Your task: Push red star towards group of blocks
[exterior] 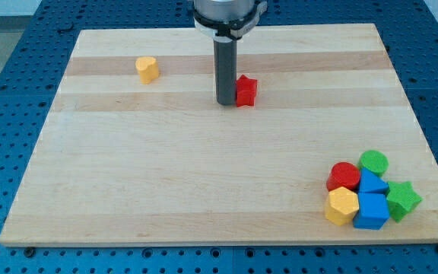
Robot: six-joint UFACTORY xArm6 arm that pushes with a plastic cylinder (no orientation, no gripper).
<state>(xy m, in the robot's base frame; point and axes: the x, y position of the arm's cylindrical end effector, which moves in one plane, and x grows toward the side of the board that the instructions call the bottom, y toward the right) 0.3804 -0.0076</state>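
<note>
The red star lies on the wooden board near the view's top middle. My tip stands right against the star's left side, touching it or nearly so. The group of blocks sits at the view's bottom right: a red cylinder, a green cylinder, a blue triangular block, a yellow hexagon, a blue cube and a green star. The group lies far down and to the right of the red star.
A yellow heart-shaped block lies alone at the view's top left, well to the left of my tip. The board's right edge runs close beside the group of blocks.
</note>
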